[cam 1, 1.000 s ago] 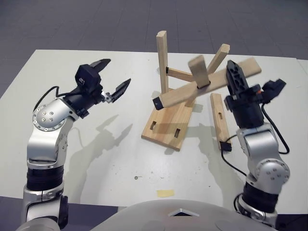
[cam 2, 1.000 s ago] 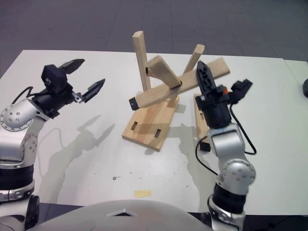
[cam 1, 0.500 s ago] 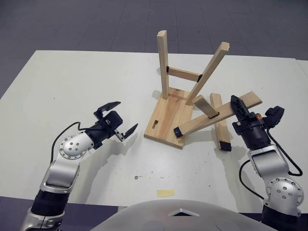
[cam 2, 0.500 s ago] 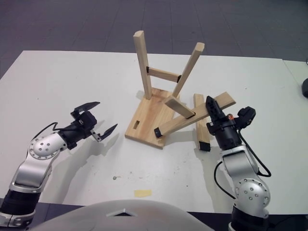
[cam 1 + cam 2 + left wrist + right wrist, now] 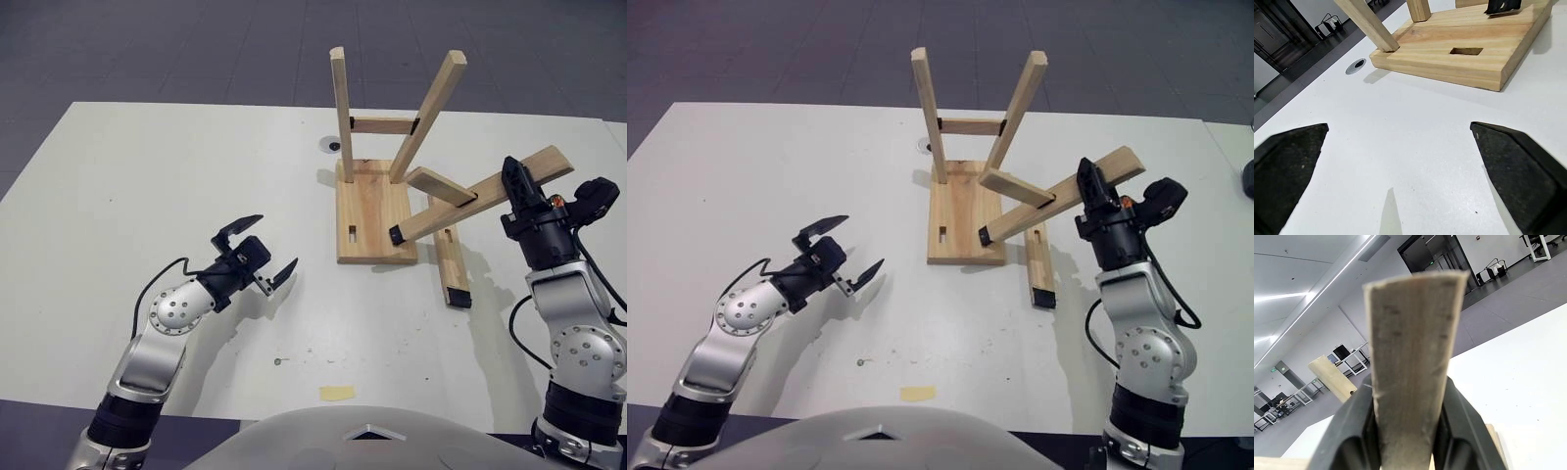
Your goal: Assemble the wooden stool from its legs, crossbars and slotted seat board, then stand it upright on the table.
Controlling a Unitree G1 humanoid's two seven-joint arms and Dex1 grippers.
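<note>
On the white table (image 5: 147, 166) the board (image 5: 372, 211) lies centre-right, two legs (image 5: 340, 117) standing in it. My right gripper (image 5: 512, 184) clamps a tilted third leg (image 5: 460, 201) just right of it; my left gripper (image 5: 274, 241), fingers apart, hovers near left.

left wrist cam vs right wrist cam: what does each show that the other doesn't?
Left wrist view: the open left gripper over the table, facing the slotted seat board with two legs standing in it, and a round grommet. Right wrist view: the right gripper shut on a wooden leg, close up. Both: the table and the room behind.
</note>
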